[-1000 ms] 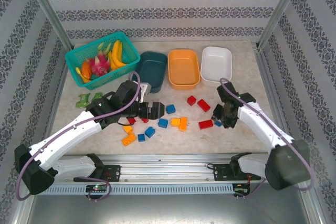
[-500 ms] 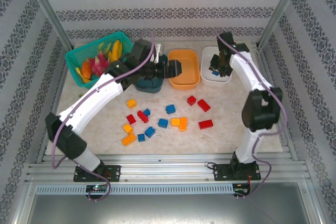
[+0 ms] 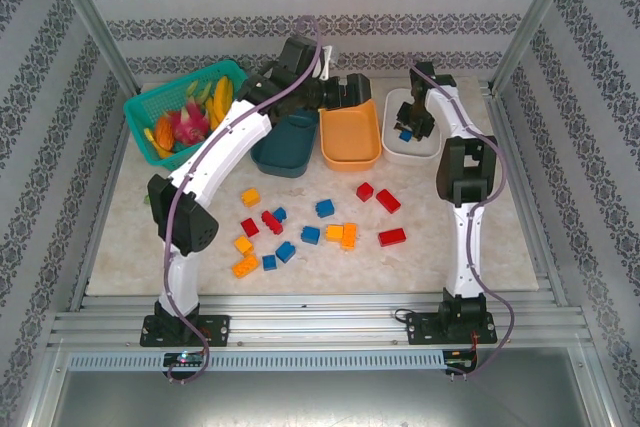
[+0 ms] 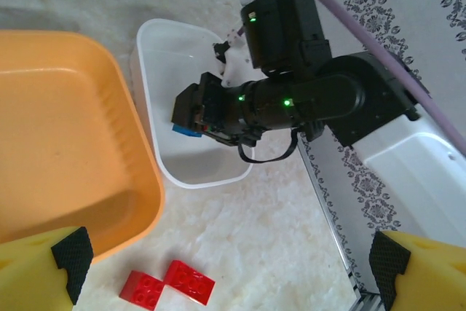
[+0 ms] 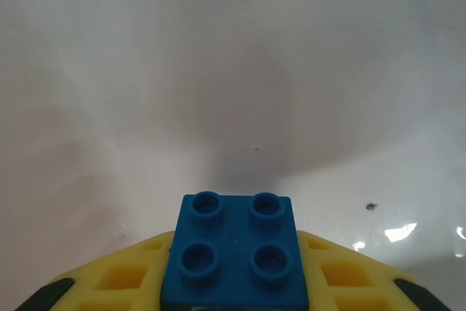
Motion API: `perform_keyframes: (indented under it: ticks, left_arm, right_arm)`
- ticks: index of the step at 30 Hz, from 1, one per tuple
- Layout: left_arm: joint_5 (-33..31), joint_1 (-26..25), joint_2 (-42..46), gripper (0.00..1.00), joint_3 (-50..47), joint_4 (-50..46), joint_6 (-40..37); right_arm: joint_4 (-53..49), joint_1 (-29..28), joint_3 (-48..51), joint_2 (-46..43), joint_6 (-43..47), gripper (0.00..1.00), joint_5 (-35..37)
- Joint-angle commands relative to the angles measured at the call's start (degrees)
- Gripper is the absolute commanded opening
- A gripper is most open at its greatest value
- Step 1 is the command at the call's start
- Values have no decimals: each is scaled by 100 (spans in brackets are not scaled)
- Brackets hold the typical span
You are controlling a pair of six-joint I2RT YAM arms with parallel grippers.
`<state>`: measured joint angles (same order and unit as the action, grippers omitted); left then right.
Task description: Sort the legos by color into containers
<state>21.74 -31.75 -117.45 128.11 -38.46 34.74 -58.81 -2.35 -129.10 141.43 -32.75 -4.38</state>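
Placing step: the right claw (image 3: 409,125), clenched on a small blue studded plastic brick (image 5: 234,249), hung inside the white rounded plastic tub (image 3: 431,107), seemingly needing only release; the left claw (image 3: 362,94) gaped empty beside that tub.

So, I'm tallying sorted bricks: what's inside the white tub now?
The right gripper, shut on one blue brick, reaches into the white tub. The floor that shows is bare; the gripper and arm cover the rest.

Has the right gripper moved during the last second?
Yes. The right gripper travelled from beside the red lego toward the far edge; it is over the white tub, shut on a blue lego.
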Motion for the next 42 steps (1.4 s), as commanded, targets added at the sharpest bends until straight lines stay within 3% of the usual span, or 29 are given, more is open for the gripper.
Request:
perform_keyframes:
  ticks: [1,6,11,15,24,29,34,39,42]
  left_arm:
    - [214,61,-207,100,433,-225,-145]
    - [217,80,-342,100,607,-300,-139]
    - [41,119,-212,99,602,-533,-116]
    - [-290,208,182,99,326,-937,-83]
    - [-1139,453,2237,98,-2467,-1067,457]
    - [-1686,662,3228,97,-4107,-1472,890]
    - [-1684,948,3878,97,-5546,-1266,1382]
    - [-1601,1143,3895,96,-6453,-759,1777]
    - [-1599,1244,3701,94,-6649,-495,1837]
  right_arm:
    - [-379,33,-389,204,-31,35,-124]
    - [-545,33,-605,276,-4,52,-106]
    - [-523,16,-588,-295,56,56,-20]
    - [-166,-108,-159,-1405,126,57,51]
    - [1644,-1149,2951,-4576,243,59,-66]
    - [3114,-1960,5155,-6178,296,68,-1137]
    - [3893,-2994,6740,-7101,388,77,-1657]
    - [4813,-3990,7918,-7728,576,95,-1179]
    - [5069,-4269,8165,-7722,631,98,-1119]
